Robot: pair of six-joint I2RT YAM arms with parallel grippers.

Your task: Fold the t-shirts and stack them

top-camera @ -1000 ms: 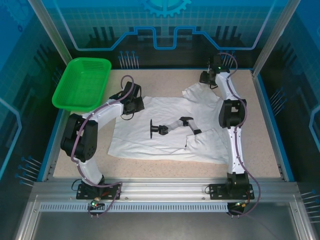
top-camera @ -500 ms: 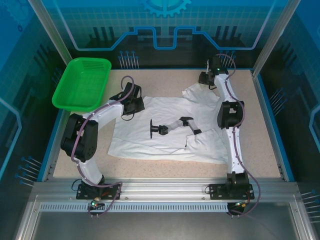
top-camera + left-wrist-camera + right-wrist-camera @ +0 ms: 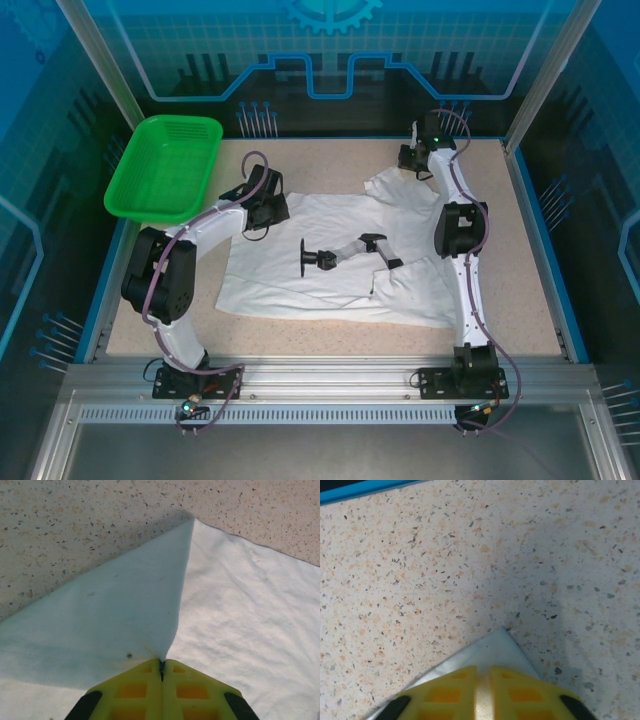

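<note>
In the middle of the top view, one white t-shirt point(image 3: 330, 255) lies spread on the speckled surface point(image 3: 300, 335). Its long axis runs from left to right of the frame, and its black print point(image 3: 320, 258) is near the centre. The green basket point(image 3: 165, 165) stands apart in the upper left.

Both arms are at the upper edge of the shirt. The left end effector point(image 3: 262, 212) is at the upper left corner of the cloth. In the left wrist view the left end effector point(image 3: 161, 662) is closed, and a raised crease of the t-shirt point(image 3: 225, 620) runs straight into the seam between its yellow fingers, so it grips the cloth. The right end effector point(image 3: 410, 158) is at the upper right tip of the shirt. In the right wrist view the right end effector point(image 3: 481, 672) has its fingers almost together with a pale strip between them, and a pointed corner of the t-shirt point(image 3: 500, 647) comes out just in front, so it appears not yet to be clamped on that corner.

The relation that matters is that the whole body of the shirt lies toward the bottom of the top view from both end effectors. Each arm is nearest to its own corner. A fold would probably carry this upper edge down over the body.

Compared with one second ago, the right wrist sits slightly more to the left in the top view. The left arm and the outline of the shirt look unchanged.
</note>
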